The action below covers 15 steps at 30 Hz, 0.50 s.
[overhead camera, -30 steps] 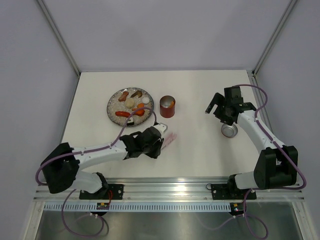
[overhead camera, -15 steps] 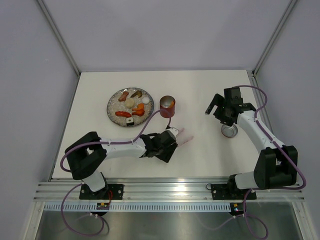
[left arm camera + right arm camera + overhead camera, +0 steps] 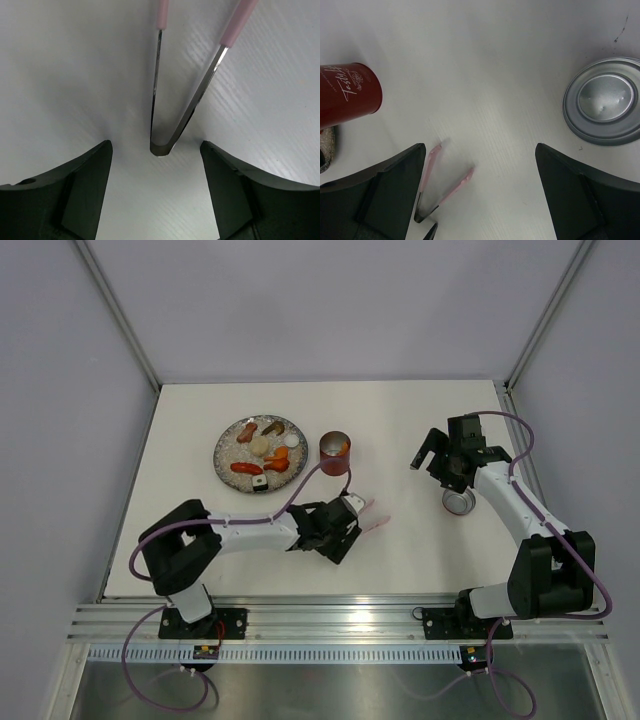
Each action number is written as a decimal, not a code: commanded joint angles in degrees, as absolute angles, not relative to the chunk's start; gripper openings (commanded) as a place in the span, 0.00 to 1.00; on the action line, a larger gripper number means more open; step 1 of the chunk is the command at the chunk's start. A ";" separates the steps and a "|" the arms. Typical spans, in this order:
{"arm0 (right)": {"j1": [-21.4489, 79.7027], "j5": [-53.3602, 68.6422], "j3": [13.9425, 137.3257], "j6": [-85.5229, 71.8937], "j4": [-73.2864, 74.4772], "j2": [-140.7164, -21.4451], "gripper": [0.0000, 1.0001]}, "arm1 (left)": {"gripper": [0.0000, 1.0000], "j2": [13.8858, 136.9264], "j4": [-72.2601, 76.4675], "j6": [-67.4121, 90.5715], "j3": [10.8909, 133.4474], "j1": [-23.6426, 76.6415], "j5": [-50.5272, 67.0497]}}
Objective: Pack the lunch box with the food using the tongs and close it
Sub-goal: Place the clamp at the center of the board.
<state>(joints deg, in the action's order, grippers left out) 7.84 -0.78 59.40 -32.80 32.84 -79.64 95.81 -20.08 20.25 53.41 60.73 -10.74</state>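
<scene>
The pale pink tongs (image 3: 375,517) lie flat on the table, their joined metal end (image 3: 160,146) just between the tips of my left gripper (image 3: 155,146) without touching either finger. That gripper (image 3: 352,512) is open and holds nothing. The red lunch box (image 3: 335,453) stands upright and open beside the plate; it also shows in the right wrist view (image 3: 347,95). Its lid (image 3: 458,502) lies silver side up at the right (image 3: 605,100). The food (image 3: 262,452) sits on the plate. My right gripper (image 3: 432,453) hovers open and empty (image 3: 480,146) above the table, with the tongs (image 3: 442,187) to its left.
The speckled grey plate (image 3: 226,443) lies left of the lunch box. A purple cable loops from the left arm past the canister. Grey walls and metal frame posts bound the table at the back and sides.
My left arm has swung right across the near table carrying the tongs, then its jaws have opened and let the tongs go onto the table. The right arm has not moved.
</scene>
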 commanded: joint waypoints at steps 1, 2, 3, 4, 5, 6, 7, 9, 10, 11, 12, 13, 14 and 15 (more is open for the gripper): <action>8.09 -0.35 59.77 -32.43 32.34 -78.93 1.00 | 0.73 97.73 -18.11 16.00 57.91 60.82 -9.58; 8.00 -0.35 59.85 -32.34 32.43 -78.84 1.00 | 0.69 98.34 -17.93 15.65 58.44 60.82 -9.58; 8.00 -0.26 59.85 -32.34 32.52 -78.75 1.00 | 0.68 99.39 -17.84 15.30 59.06 60.73 -9.15; 8.09 -0.44 59.94 -32.26 32.52 -78.75 1.00 | 0.66 100.01 -17.49 15.21 59.93 60.65 -8.71; 8.00 -0.44 60.12 -32.26 32.78 -78.75 0.99 | 0.65 100.63 -17.23 14.94 60.20 60.47 -8.27; 8.00 -0.53 60.20 -32.26 33.13 -78.84 0.99 | 0.61 101.24 -17.05 14.77 60.55 60.12 -7.13; 8.00 -0.61 60.47 -31.99 33.31 -78.66 1.00 | 0.60 102.29 -16.70 14.77 60.90 59.77 -6.51; 8.00 -0.97 60.64 -31.82 33.57 -78.49 1.00 | 0.57 102.83 -16.17 14.76 60.91 58.72 -4.67; 8.00 -1.05 60.82 -31.64 33.75 -78.57 1.00 | 0.56 103.01 -15.91 14.77 60.82 58.45 -4.22; 8.00 -1.14 60.73 -31.64 33.66 -78.49 1.00 | 0.56 103.01 -15.91 14.77 60.73 57.93 -3.87; 8.00 -1.14 60.82 -31.64 33.66 -78.49 0.99 | 0.56 102.92 -15.82 14.59 60.56 57.75 -3.52; 8.09 -1.06 60.73 -31.64 33.66 -78.40 1.00 | 0.55 102.92 -15.91 14.59 60.56 57.57 -3.52; 8.00 -0.97 60.73 -31.64 33.49 -78.57 1.00 | 0.55 102.92 -15.91 14.42 60.47 57.39 -3.43; 8.00 -0.88 60.73 -31.64 33.49 -78.66 1.00 | 0.54 103.01 -16.00 14.15 60.47 57.39 -3.43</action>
